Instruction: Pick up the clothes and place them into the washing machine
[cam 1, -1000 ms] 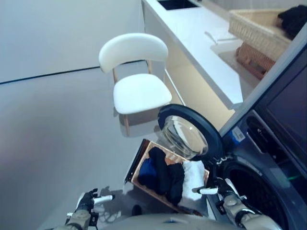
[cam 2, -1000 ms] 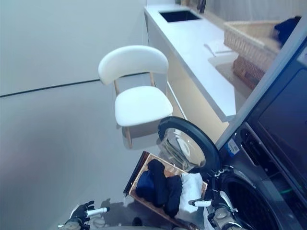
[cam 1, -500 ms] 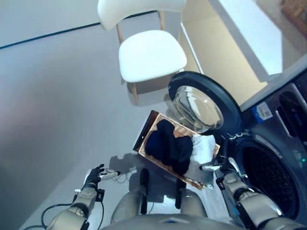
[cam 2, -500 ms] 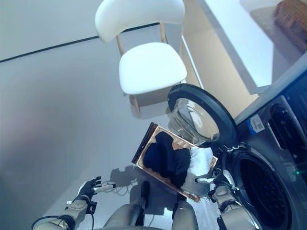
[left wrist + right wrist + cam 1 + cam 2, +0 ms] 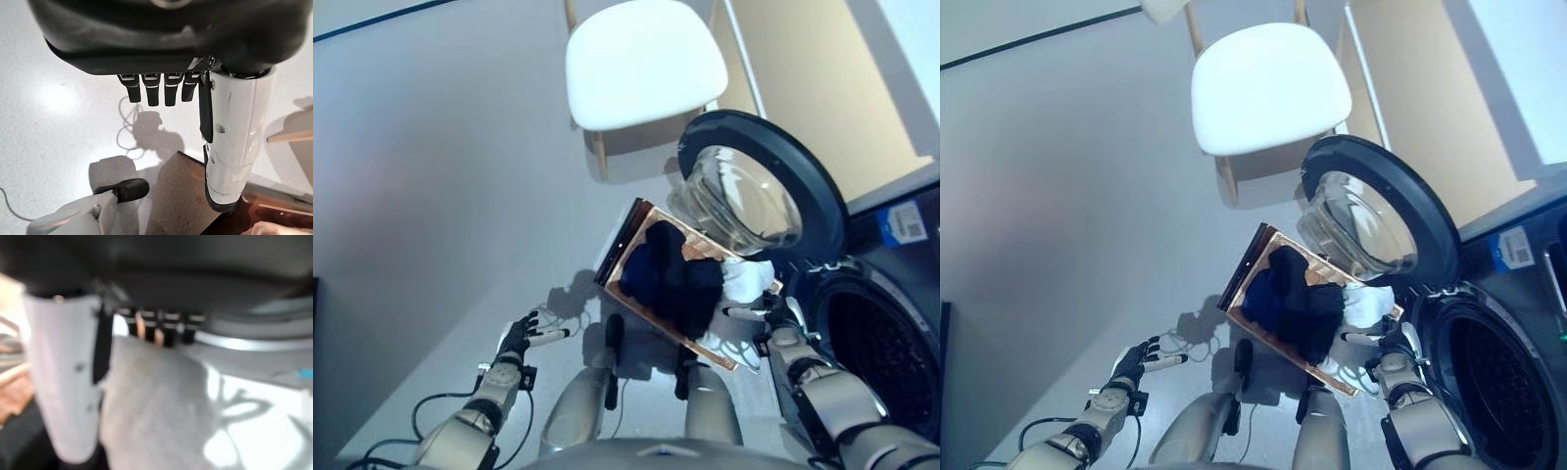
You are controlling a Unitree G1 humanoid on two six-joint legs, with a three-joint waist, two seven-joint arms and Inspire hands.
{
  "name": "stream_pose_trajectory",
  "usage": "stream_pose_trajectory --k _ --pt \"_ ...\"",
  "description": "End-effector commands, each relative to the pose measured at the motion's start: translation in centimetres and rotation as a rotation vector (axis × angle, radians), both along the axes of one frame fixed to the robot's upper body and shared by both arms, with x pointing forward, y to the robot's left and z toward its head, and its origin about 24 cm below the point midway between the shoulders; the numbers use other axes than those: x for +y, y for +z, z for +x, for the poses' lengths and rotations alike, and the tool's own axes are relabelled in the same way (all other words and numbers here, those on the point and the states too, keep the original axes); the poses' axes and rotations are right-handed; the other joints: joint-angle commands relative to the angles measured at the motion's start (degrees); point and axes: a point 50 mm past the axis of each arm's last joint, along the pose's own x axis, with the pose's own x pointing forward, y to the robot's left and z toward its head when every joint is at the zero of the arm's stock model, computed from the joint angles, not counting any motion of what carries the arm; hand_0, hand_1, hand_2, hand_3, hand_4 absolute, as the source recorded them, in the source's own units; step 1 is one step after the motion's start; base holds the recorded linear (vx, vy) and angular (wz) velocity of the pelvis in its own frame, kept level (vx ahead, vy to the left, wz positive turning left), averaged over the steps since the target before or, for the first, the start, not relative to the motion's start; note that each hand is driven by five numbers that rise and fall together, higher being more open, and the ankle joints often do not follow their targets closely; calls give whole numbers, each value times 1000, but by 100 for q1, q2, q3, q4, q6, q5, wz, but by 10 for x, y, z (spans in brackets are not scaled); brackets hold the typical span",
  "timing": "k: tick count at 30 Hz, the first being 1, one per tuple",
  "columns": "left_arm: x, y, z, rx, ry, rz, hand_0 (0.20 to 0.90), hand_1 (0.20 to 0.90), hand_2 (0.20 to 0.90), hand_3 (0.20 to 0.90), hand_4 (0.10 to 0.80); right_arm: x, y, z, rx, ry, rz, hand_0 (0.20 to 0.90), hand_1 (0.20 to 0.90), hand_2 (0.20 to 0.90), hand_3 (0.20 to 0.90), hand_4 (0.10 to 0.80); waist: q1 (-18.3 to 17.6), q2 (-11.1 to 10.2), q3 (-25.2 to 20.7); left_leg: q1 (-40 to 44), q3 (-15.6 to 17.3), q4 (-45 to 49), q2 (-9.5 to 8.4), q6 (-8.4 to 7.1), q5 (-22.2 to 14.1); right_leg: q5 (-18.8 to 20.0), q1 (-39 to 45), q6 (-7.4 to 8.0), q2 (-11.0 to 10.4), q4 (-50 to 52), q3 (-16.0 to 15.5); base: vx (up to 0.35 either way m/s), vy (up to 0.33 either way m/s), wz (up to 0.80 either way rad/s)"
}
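A copper-coloured basket [image 5: 616, 251] stands on the floor in front of me, next to the washing machine. In it lie a heap of dark blue and black clothes [image 5: 674, 280] and a white cloth [image 5: 1367, 303] at the end nearest the machine. The machine's round door [image 5: 762, 186] stands open over the basket, and the dark drum [image 5: 1496, 374] shows at the lower right. My left hand [image 5: 523, 339] hangs open over bare floor, well left of the basket. Beside the basket's white cloth my right hand [image 5: 1387, 344] is open too, holding nothing; its wrist view [image 5: 68, 372] shows floor, the machine's base and the basket's edge past the fingers.
A white chair [image 5: 642, 59] stands beyond the basket and the open door. A pale cabinet front [image 5: 1430, 88] runs along the far right. Grey floor [image 5: 431, 196] spreads out to the left.
The camera has tipped down, so the counter and chair back have mostly left the picture and my arms show more. Both hands stay open and hold nothing; the clothes lie as before.
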Motion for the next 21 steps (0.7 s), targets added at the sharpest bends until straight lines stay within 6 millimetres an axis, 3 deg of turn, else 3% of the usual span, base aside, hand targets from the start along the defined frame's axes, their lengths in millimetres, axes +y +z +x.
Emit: stream_pose_trajectory --k 1,10,19,21 --pt "7 10 12 -79 33 25 900 900 900 900 800 -27 19 5 -33 -67 -90 900 900 900 900 800 135 -164 -41 -144 145 484 -240 -222 -505 1534 123 104 -384 -961 402 -6 5 12" --pt "-3 28 33 -206 1 -13 900 900 900 900 800 -11 49 46 -92 15 -149 900 900 900 900 800 293 15 203 -675 197 845 -382 -186 -545 1487 -381 97 -519 -538 402 -40 35 4" --pt "-12 49 47 -334 -33 -59 900 900 900 900 800 0 66 68 -136 64 -166 900 900 900 900 800 400 111 235 -1368 326 1378 -509 -116 -695 1368 -1066 56 -662 5 534 -29 58 -3" --pt "-12 49 46 -336 -39 -56 900 900 900 900 800 1 68 70 -140 66 -166 900 900 900 900 800 420 110 212 -1358 324 1463 -518 -131 -875 1197 -1064 93 -671 97 584 71 29 -5"
